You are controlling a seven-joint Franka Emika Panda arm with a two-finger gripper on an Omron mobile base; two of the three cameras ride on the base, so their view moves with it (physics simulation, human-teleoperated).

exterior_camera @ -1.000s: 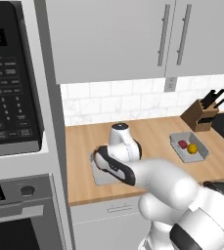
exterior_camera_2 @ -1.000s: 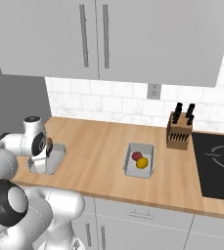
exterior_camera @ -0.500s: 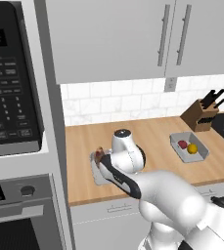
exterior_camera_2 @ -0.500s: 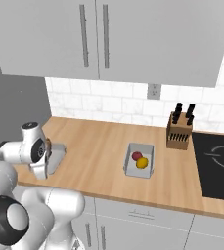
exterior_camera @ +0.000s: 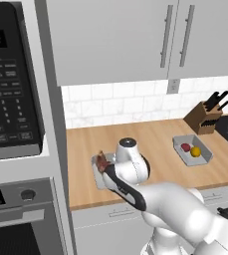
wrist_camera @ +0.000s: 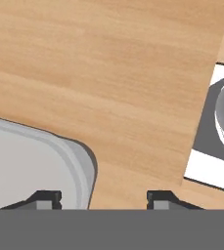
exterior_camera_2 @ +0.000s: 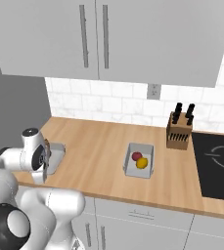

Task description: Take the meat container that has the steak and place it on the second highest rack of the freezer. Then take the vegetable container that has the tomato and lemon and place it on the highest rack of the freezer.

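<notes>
The meat container (exterior_camera: 97, 175) is a pale grey tray at the left end of the wooden counter, with the steak (exterior_camera: 102, 162) in it. My hand hangs low over the tray and covers most of it. In the hand view my gripper (wrist_camera: 103, 197) is open, and the tray's rounded rim (wrist_camera: 81, 163) lies between the two fingertips. The vegetable container (exterior_camera: 181, 144) stands further right, holding the tomato (exterior_camera: 185, 147) and the lemon (exterior_camera: 195, 151). The right base view shows the meat container (exterior_camera_2: 57, 154) and the vegetable container (exterior_camera_2: 132, 168) too. The freezer is out of view.
A knife block (exterior_camera: 205, 117) stands at the back right, next to a black cooktop (exterior_camera_2: 216, 166). A microwave (exterior_camera: 11, 89) and an oven (exterior_camera: 21, 219) fill the tall column to the tray's left. Upper cabinets (exterior_camera: 135, 35) hang over the counter. Bare wood (exterior_camera_2: 99, 146) lies between the trays.
My hand has come down and a little forward over the meat container. Both trays and the fruit lie where they were.
</notes>
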